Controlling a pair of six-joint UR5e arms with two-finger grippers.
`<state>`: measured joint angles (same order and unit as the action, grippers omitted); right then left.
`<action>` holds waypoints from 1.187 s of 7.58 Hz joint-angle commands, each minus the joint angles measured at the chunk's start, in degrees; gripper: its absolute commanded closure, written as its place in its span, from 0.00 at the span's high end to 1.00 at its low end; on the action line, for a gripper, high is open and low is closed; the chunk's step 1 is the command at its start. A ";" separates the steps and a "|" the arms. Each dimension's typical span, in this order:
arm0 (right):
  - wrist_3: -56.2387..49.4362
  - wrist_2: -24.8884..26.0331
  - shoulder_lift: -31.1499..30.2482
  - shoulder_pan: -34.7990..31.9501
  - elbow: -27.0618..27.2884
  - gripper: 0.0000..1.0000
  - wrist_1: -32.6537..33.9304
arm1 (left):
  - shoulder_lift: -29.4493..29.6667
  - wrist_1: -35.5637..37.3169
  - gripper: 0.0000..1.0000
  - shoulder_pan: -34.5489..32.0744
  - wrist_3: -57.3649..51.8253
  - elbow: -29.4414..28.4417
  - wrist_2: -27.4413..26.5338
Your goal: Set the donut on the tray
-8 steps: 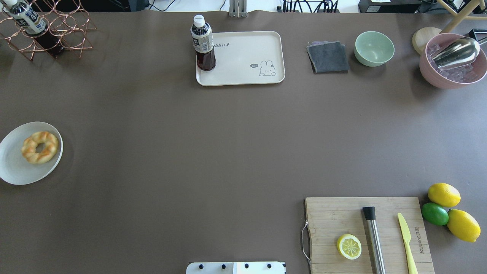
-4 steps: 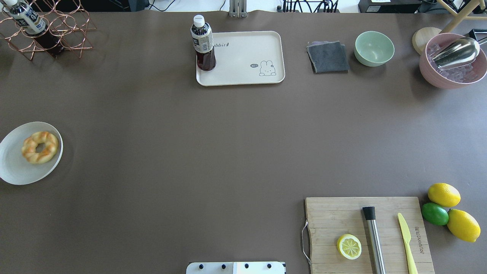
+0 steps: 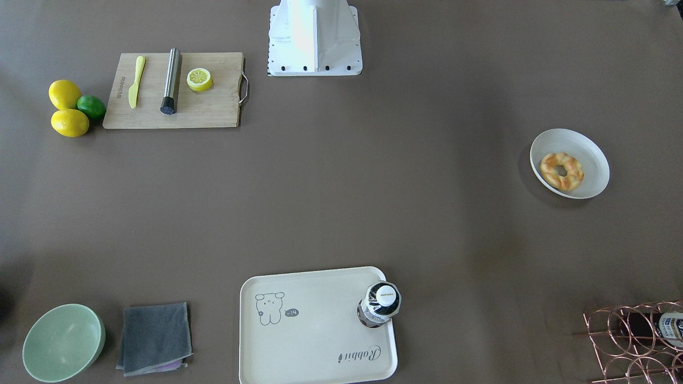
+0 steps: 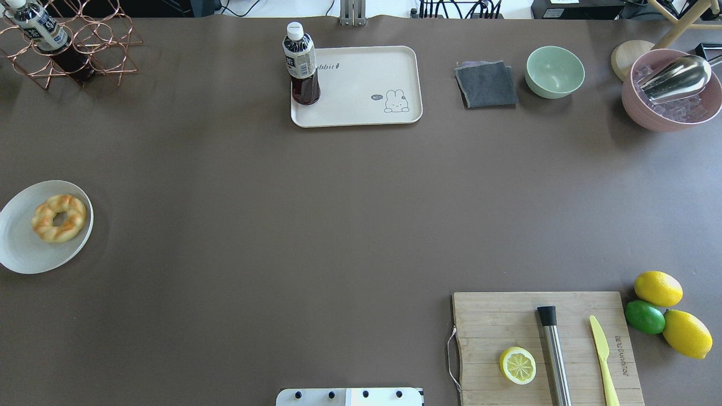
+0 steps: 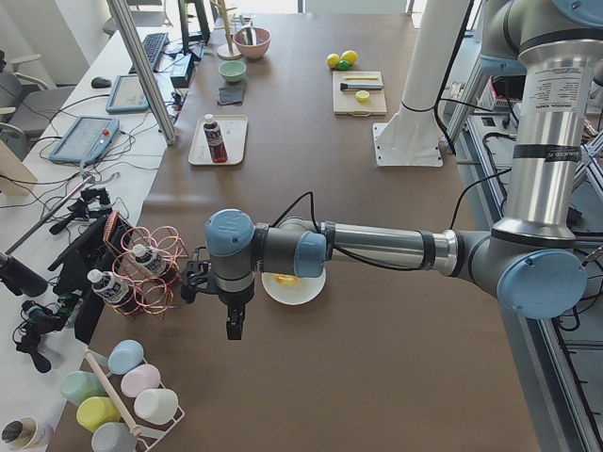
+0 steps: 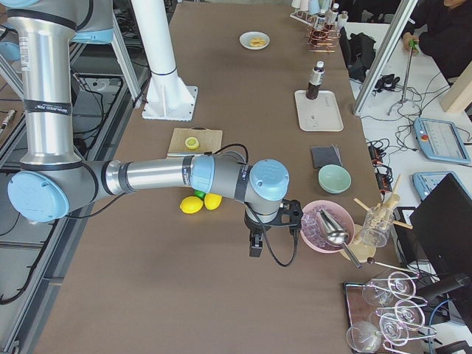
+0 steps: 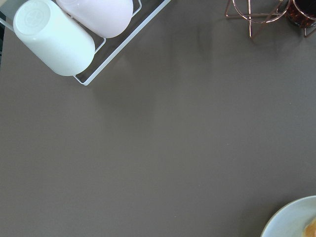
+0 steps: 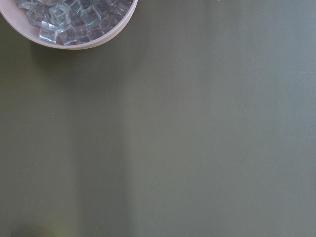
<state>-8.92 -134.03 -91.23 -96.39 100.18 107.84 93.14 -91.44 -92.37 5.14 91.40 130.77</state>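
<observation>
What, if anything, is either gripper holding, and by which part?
Nothing seems held. The donut lies free on the white plate; the left gripper hangs beside it, the right gripper by the ice bowl.

path: bare table (image 4: 237,186) runs from plate (image 4: 22,254) at left edge to tray (image 4: 366,79) at upper centre | obstacle: bottle (image 4: 302,65) upright on tray's left end | tray's middle and right open

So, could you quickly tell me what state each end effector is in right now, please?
Left end effector: empty, above the table beside the donut plate; whether it is open cannot be told.
Right end effector: empty, above the table by the ice bowl; whether it is open cannot be told either.
</observation>
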 commanded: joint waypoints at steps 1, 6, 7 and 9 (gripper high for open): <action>-0.05 0.00 0.00 -0.11 0.10 1.00 0.00 | -0.06 0.12 0.98 -0.01 0.04 1.14 0.80; -0.49 0.00 -0.26 -0.11 0.10 1.00 -0.09 | 0.11 -0.15 0.98 0.34 -0.40 2.11 2.54; -0.49 0.00 -0.79 -0.11 0.27 1.00 -0.09 | 0.02 -0.06 0.98 2.52 -0.40 2.72 3.34; -0.31 0.00 -0.79 -0.11 0.10 1.00 -0.09 | -0.76 -1.97 0.98 3.76 -0.40 2.21 4.66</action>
<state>-9.31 -134.02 -91.89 -96.50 100.35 107.75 93.09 -91.70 -90.15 4.76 93.91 133.99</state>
